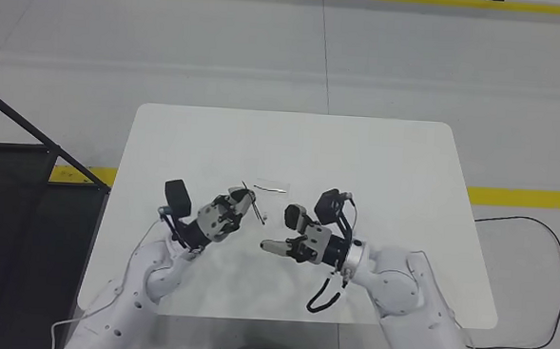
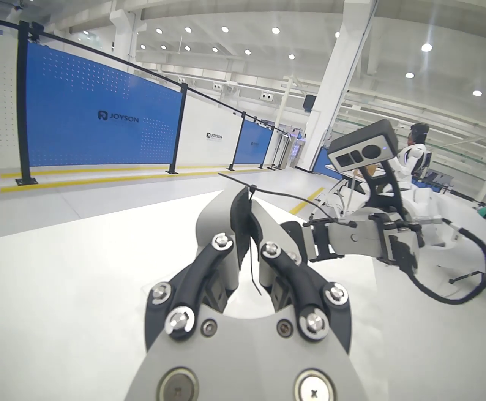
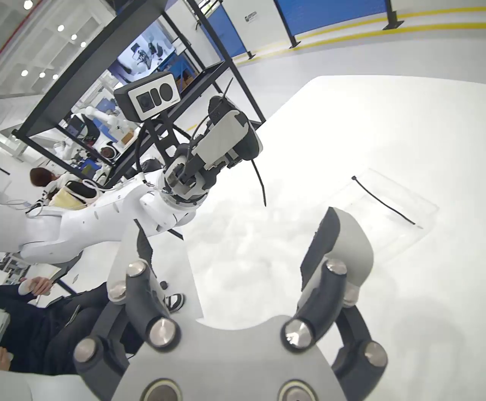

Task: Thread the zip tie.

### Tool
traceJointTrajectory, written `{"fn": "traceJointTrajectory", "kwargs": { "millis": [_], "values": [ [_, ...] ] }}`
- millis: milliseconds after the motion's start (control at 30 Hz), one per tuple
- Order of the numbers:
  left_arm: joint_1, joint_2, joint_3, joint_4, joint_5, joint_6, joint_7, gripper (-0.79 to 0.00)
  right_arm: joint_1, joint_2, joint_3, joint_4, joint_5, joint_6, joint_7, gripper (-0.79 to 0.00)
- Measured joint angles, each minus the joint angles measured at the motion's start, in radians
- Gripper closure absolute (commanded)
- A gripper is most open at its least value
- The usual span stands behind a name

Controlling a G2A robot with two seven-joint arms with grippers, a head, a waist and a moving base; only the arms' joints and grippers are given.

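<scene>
Now, over the white table, the left pincer is pressed together, pinching two black zip ties above the surface. The right pincer hangs spread just beside it. A third zip tie lies flat farther back.

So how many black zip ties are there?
3. The two held zip ties sit in the left tool; the loose zip tie lies on a clear sheet on the table. None seems hidden.
</scene>
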Motion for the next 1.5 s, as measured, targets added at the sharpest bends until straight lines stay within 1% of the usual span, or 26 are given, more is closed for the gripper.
{"fn": "traceJointTrajectory", "kwargs": {
  "millis": [33, 133, 233, 267, 300, 400, 467, 533, 667, 900, 1167, 1200, 1233, 1267, 1500],
  "values": [
    [-0.001, 0.000, 0.000, 0.000, -0.013, -0.011, -0.013, 0.000, 0.009, 0.000, -0.003, 0.009, 0.008, -0.004, 0.009, -0.736],
    [-0.001, 0.001, -0.003, -0.001, -0.063, -0.049, -0.051, 0.000, 0.030, 0.001, -0.019, 0.030, 0.010, -0.013, 0.016, -0.702],
    [-0.004, 0.002, -0.007, -0.002, -0.126, -0.094, -0.097, 0.000, 0.043, 0.000, -0.036, 0.042, -0.014, -0.008, -0.002, -0.677],
    [-0.006, 0.003, -0.009, -0.003, -0.149, -0.107, -0.117, 0.000, 0.045, 0.000, -0.043, 0.045, -0.029, -0.002, -0.017, -0.650],
    [-0.006, 0.004, -0.012, -0.005, -0.163, -0.112, -0.131, 0.000, 0.046, -0.001, -0.049, 0.046, -0.041, 0.002, -0.029, -0.637],
    [-0.006, 0.005, -0.017, -0.011, -0.192, -0.122, -0.166, 0.000, 0.049, -0.003, -0.067, 0.051, -0.071, 0.011, -0.062, -0.551],
    [-0.006, 0.005, -0.020, -0.014, -0.205, -0.125, -0.183, 0.000, 0.052, -0.004, -0.078, 0.055, -0.087, 0.018, -0.079, -0.542],
    [-0.004, 0.005, -0.022, -0.017, -0.212, -0.127, -0.192, 0.000, 0.055, -0.005, -0.087, 0.057, -0.094, 0.023, -0.089, -0.514],
    [0.000, 0.005, -0.027, -0.019, -0.216, -0.130, -0.202, 0.000, 0.063, -0.005, -0.102, 0.060, -0.104, 0.029, -0.100, -0.400],
    [-0.001, 0.003, -0.030, -0.014, -0.215, -0.134, -0.212, 0.000, 0.075, -0.006, -0.119, 0.070, -0.101, 0.037, -0.117, -0.299],
    [-0.005, -0.001, -0.028, -0.005, -0.211, -0.139, -0.217, 0.000, 0.091, -0.007, -0.135, 0.082, -0.097, 0.045, -0.129, -0.215],
    [-0.005, -0.001, -0.028, -0.005, -0.211, -0.140, -0.217, 0.000, 0.092, -0.006, -0.136, 0.083, -0.097, 0.045, -0.129, -0.145],
    [-0.005, -0.001, -0.029, -0.004, -0.211, -0.141, -0.218, 0.000, 0.093, -0.006, -0.137, 0.084, -0.097, 0.046, -0.130, -0.043],
    [-0.005, -0.002, -0.029, -0.004, -0.211, -0.141, -0.218, 0.000, 0.094, -0.006, -0.138, 0.086, -0.096, 0.046, -0.130, 0.000],
    [-0.006, -0.004, -0.030, -0.001, -0.211, -0.145, -0.220, 0.000, 0.100, -0.004, -0.143, 0.090, -0.095, 0.045, -0.132, 0.000]
  ]
}}
